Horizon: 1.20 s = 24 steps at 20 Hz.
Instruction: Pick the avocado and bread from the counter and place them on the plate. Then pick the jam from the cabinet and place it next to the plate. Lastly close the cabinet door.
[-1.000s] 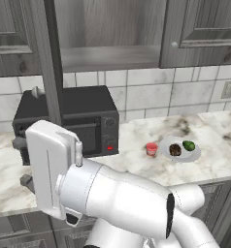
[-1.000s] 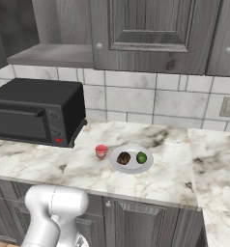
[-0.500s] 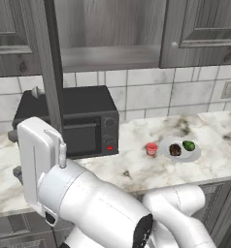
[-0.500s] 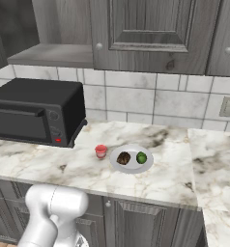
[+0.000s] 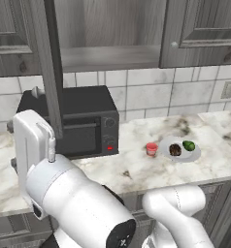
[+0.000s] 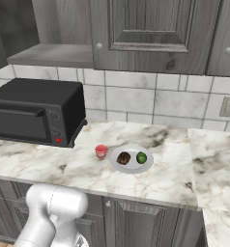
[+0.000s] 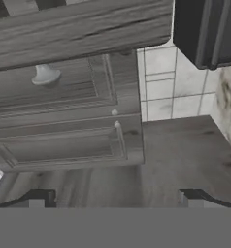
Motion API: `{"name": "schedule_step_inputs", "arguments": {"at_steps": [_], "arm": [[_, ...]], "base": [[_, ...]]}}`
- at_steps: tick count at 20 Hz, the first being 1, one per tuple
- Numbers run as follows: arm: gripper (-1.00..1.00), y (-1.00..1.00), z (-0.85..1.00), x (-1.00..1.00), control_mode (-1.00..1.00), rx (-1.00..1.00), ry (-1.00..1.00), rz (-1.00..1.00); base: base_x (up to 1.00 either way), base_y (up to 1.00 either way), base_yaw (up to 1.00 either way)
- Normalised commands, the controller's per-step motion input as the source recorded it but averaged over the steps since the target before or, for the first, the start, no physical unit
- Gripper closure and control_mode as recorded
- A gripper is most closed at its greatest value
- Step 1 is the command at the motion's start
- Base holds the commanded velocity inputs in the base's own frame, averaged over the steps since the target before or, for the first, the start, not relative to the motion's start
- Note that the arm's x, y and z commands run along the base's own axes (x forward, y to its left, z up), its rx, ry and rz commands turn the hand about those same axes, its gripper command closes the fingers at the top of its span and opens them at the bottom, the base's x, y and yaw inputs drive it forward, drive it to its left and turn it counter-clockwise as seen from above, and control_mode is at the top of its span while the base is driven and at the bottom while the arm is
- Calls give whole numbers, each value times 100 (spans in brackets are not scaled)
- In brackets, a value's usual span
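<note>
The white plate (image 5: 194, 154) (image 6: 132, 167) rests on the marble counter (image 5: 137, 169) (image 6: 170, 178). The dark brown bread (image 5: 174, 149) (image 6: 123, 157) and the green avocado (image 5: 188, 145) (image 6: 141, 157) lie on it. The pink jam (image 5: 151, 148) (image 6: 101, 151) stands on the counter just left of the plate. The cabinet (image 5: 110, 58) (image 6: 54, 55) is open and its shelf is bare. The cabinet door (image 5: 48, 68) stands out edge-on. My gripper (image 7: 115, 198) is open with nothing between its fingertips (image 7: 37, 197), facing grey panelled fronts with a knob (image 7: 45, 73).
A black microwave (image 5: 83, 121) (image 6: 37, 116) (image 7: 209, 29) sits on the counter under the open cabinet. Shut grey wall cabinets (image 5: 205, 29) (image 6: 150, 34) hang to the right. My white arm (image 5: 74, 203) bulks low at the left, close to the door's lower end.
The arm has swung further left and come closer to the left base camera. The plate, foods, jam and door have not moved. The jaws have stayed wide.
</note>
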Motion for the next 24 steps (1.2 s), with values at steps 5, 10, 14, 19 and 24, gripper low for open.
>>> {"name": "schedule_step_inputs", "arguments": {"at_steps": [5, 10, 14, 19, 24], "arm": [[-100, 4, 0, 28, -100, 0, 0, -18], [-100, 1, 0, 29, -100, 0, 0, -15], [-100, 10, 0, 13, -100, 0, 2, -11], [-100, 15, 0, 6, -100, 1, 8, -6], [-100, 6, 0, 14, -100, 3, 9, -7]], "base": [[0, 0, 0], [0, 0, 0], [0, 0, 0], [0, 0, 0], [0, 0, 0]]}}
